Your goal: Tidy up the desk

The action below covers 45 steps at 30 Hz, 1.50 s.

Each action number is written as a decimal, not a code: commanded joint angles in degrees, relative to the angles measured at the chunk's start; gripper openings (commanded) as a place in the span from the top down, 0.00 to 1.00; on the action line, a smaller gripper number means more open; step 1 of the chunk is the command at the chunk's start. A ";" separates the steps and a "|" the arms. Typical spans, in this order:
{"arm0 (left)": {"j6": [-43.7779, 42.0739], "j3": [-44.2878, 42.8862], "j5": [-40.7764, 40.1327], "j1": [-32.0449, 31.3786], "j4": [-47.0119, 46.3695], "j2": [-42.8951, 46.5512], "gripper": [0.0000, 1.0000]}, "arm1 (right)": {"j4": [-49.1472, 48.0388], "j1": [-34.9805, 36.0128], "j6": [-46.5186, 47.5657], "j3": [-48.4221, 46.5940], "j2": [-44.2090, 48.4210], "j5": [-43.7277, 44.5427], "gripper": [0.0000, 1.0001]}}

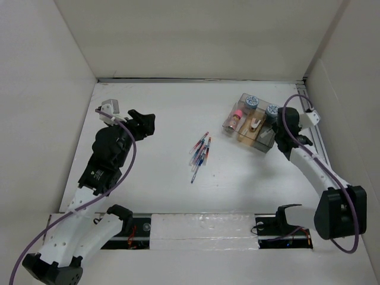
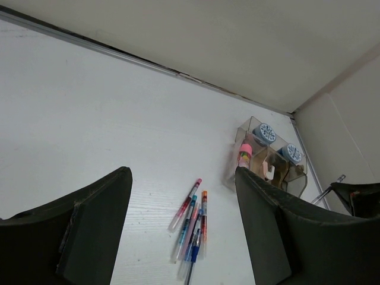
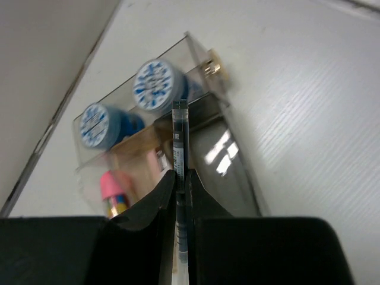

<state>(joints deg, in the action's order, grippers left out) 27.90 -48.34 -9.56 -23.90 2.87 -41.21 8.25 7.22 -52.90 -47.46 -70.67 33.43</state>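
Note:
The white desk holds several coloured pens lying in a loose bunch at its middle. They also show in the left wrist view. A clear compartment box stands at the back right. My left gripper is open and empty, left of the pens, which lie between and beyond its fingers. My right gripper is at the box's near right corner. It is shut on a dark pen that points at the box.
The box holds two blue-and-white round items, a pink-capped item and a small pink piece. White walls enclose the desk. A metal rail runs along the right edge, another along the back edge.

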 commanded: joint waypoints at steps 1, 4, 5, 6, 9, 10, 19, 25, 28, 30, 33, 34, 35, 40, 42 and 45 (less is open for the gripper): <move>0.49 -0.79 1.21 0.26 -2.00 -0.18 0.34 | -3.17 -4.48 -0.27 -0.33 -4.00 -1.07 0.96; 0.31 -0.71 0.86 0.26 -1.91 0.42 0.34 | -2.45 -5.03 0.08 -2.54 -7.71 -1.17 0.97; 0.31 -0.27 0.60 0.26 -2.34 0.69 0.34 | -2.02 -5.03 0.08 -3.33 -9.46 -1.09 0.97; 0.31 -0.18 0.51 0.26 -2.43 0.87 0.34 | -2.18 -5.03 0.43 -4.30 -10.00 -1.52 0.96; 0.05 -0.88 0.33 0.26 -1.73 0.43 0.34 | -1.57 -4.50 1.58 -5.97 -11.94 -1.88 0.95; -0.04 -0.80 0.07 0.26 -1.64 0.69 0.34 | -1.48 -4.50 1.84 -6.06 -12.20 -1.70 0.95; -0.30 -0.35 -0.72 0.26 -2.08 2.01 0.34 | -0.78 -1.34 3.51 -7.29 -12.91 -3.28 0.74; -0.39 -0.18 -0.98 0.26 -1.82 2.53 0.34 | -0.08 -0.46 3.42 -7.91 -12.91 -4.16 0.54; -0.39 -0.35 -0.90 0.26 -1.91 2.10 0.34 | 0.89 2.96 3.25 -7.74 -11.16 -4.07 0.58; -0.48 -0.44 -0.72 0.26 -1.47 1.84 0.34 | -1.65 7.86 3.51 -5.12 -8.35 -8.36 0.82; -0.48 -0.09 -1.33 0.26 -2.17 2.01 0.34 | -5.08 13.76 2.46 -2.55 -7.63 -16.80 1.00; -0.48 -0.18 -1.34 0.26 -2.17 1.84 0.34 | -5.52 18.48 1.85 -1.50 -8.07 -18.21 1.00; -0.48 -0.61 -1.07 0.26 -1.74 1.31 0.34 | -6.31 21.23 1.32 -1.06 -8.86 -19.10 1.00; -0.57 -0.18 -1.25 0.26 -2.35 1.22 0.34 | -3.60 33.98 -0.88 -4.03 -18.17 -13.05 0.89; -0.57 -0.62 -0.99 0.26 -1.82 0.35 0.34 | -2.80 37.07 -0.71 -6.58 -20.72 -10.76 0.73; -0.57 -0.44 -0.55 0.26 -2.08 0.52 0.34 | -2.37 38.56 0.26 -10.27 -25.73 -9.97 0.67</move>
<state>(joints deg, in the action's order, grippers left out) 27.90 -48.34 -10.46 -23.90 2.83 -40.71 5.98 45.39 -52.69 -52.82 -94.85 19.79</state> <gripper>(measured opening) 0.665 0.328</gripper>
